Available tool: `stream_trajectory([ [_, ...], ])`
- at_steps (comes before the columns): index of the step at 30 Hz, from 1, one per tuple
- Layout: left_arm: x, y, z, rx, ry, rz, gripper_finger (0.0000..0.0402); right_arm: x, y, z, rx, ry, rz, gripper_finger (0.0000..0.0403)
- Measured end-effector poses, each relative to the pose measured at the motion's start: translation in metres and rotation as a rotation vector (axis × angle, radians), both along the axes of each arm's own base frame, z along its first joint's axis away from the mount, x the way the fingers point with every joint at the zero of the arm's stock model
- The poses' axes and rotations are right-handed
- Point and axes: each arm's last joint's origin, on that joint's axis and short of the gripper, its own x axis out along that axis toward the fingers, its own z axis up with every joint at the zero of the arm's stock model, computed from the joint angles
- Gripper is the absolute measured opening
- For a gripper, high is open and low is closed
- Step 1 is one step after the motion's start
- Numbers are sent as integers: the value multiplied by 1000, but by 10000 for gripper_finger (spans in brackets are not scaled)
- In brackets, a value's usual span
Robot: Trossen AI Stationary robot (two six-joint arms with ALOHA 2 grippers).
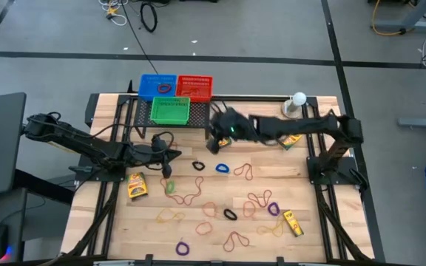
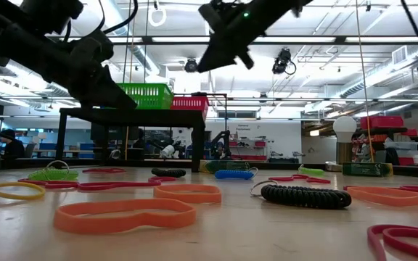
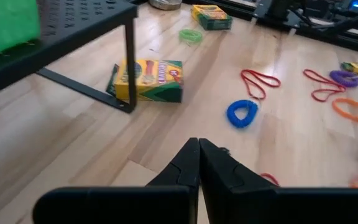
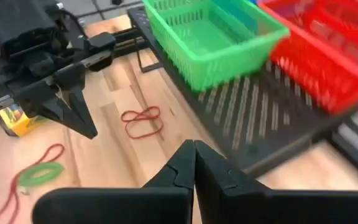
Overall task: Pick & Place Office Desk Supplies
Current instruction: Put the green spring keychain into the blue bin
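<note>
The office supplies were mostly down on the wooden tabletop (image 1: 109,222): thin rubber-band loops in orange, red, purple, blue, green and black scattered all over it, like the blue rubber-band loop (image 1: 221,168) near the middle, plus flat yellow crayon boxes, one (image 1: 136,185) toward the left and another (image 1: 293,222) toward the right front. Behind them sat a black wire rack (image 1: 198,120) carrying a green plastic basket (image 1: 170,110), a blue plastic basket (image 1: 157,85) and a red plastic basket (image 1: 194,86). The right end effector (image 4: 194,163) hung in the air just in front of the rack near the green basket, fingers clenched together, and from its wrist view I couldn't see anything between them. The left end effector (image 3: 198,163) was clenched too, empty, well above the tabletop beside a red rubber-band loop (image 4: 142,122). My worry was that thin bands lying flat could easily slip out of a pinch, so a grab could come up empty. The two arms were also close together by the rack, so a careless reach could clip the other arm or the rack's edge.
</note>
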Motion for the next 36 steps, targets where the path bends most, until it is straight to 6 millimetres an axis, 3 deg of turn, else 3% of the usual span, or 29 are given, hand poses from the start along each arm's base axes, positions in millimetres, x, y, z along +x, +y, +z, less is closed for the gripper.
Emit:
stream_trajectory([
  [6, 2, -4, -1, -87, -4, -132, 18, -31, 43, -25, 64, 13, -64, 9],
  [11, 2, -6, -15, -184, 81, -81, 8, -56, 61, -47, 107, -15, -2, 4],
  [15, 4, -19, -11, -265, 160, -104, 5, -82, 64, -63, 130, -27, 28, 4],
  [20, 6, -38, 17, -253, 314, -103, 5, -108, 61, -71, 125, -26, 32, 2],
  [27, 1, -61, 48, -399, 384, -76, 32, -125, 59, -81, 100, -1, 46, 7],
  [31, 3, -76, 47, -405, 412, -105, 45, -127, 59, -85, 95, 12, 50, 8],
  [36, 15, -90, 32, -370, 511, -114, 56, -128, 59, -87, 91, 25, 66, 8],
])
